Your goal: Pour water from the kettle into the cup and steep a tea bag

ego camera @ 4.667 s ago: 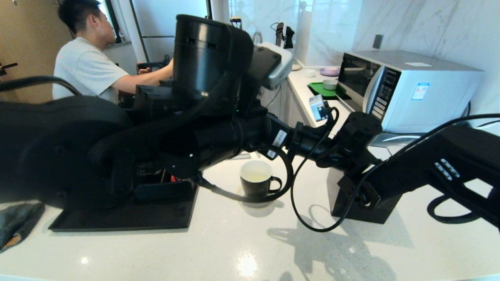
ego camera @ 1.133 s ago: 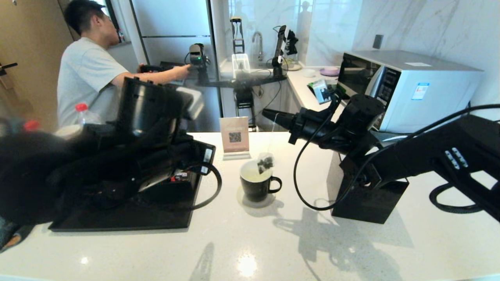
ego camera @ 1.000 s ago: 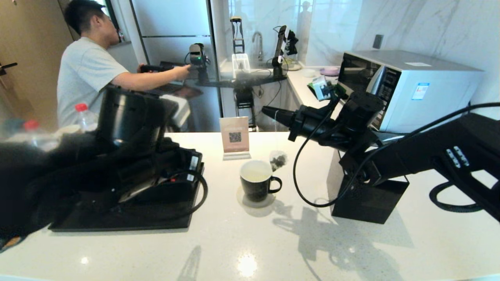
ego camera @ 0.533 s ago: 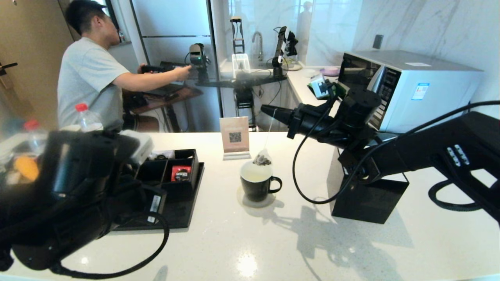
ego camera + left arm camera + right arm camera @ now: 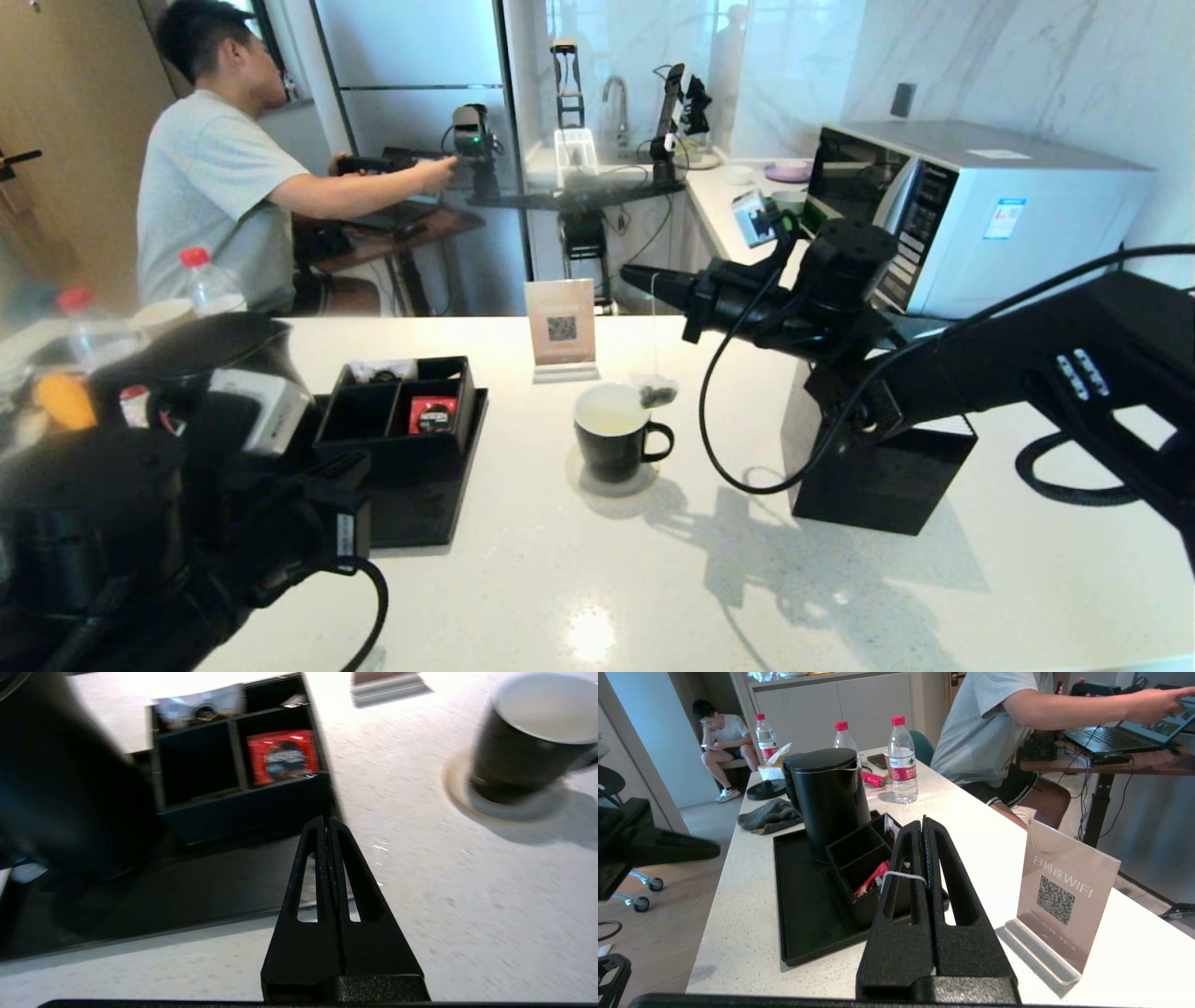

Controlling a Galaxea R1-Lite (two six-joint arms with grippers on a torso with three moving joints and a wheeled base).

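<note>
Tea bag [image 5: 656, 393] at cup [image 5: 614, 444] rim, hanging from right claw [image 5: 633, 276]

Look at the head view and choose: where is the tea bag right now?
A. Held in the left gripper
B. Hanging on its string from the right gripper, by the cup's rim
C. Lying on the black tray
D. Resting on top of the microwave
B: the tea bag dangles on its string from the shut right gripper, beside the rim of the cup.

My head camera looks forward and down over the white counter [image 5: 597, 579]. My left wrist camera faces steeply down, close to it; my right wrist camera looks level across it. All share the black compartment organiser [image 5: 397, 415] [image 5: 233, 760] [image 5: 864, 858].
</note>
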